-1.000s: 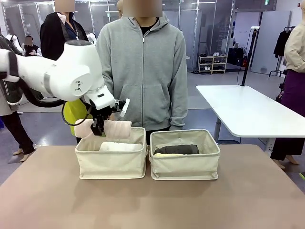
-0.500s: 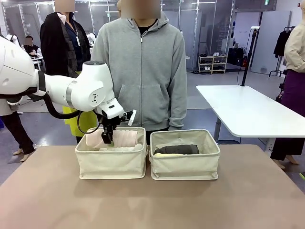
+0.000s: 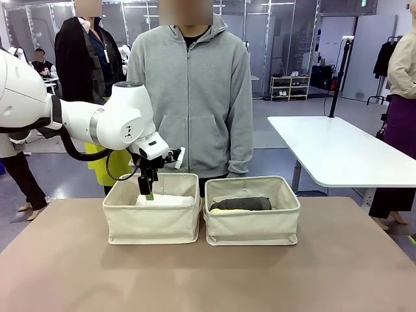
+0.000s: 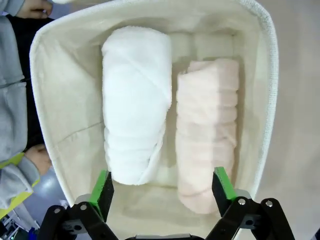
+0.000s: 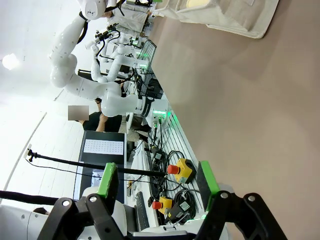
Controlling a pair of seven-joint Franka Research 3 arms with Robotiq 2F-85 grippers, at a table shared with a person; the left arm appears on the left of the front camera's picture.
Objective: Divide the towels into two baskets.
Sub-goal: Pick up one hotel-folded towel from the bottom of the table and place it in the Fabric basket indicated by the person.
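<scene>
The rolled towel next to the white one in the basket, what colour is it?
Pale pinkish cream rolled terry towel, clearest in the left wrist view.

Towels: white one (image 4: 134, 105) and cream one (image 4: 206, 135) fluffy terry, matt. Baskets (image 3: 153, 221) coarse canvas cloth, soft sides. Table (image 3: 208, 279) smooth matt brown top. Left arm (image 3: 123, 120) glossy white plastic; hoodie (image 3: 195, 97) grey fleece.

A person in a grey hoodie (image 3: 195, 97) stands behind the brown table (image 3: 208, 273); a white table (image 3: 338, 153) sits beyond.

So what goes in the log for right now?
left gripper: open | cream towel: in left basket beside white towel | right gripper: open
</scene>
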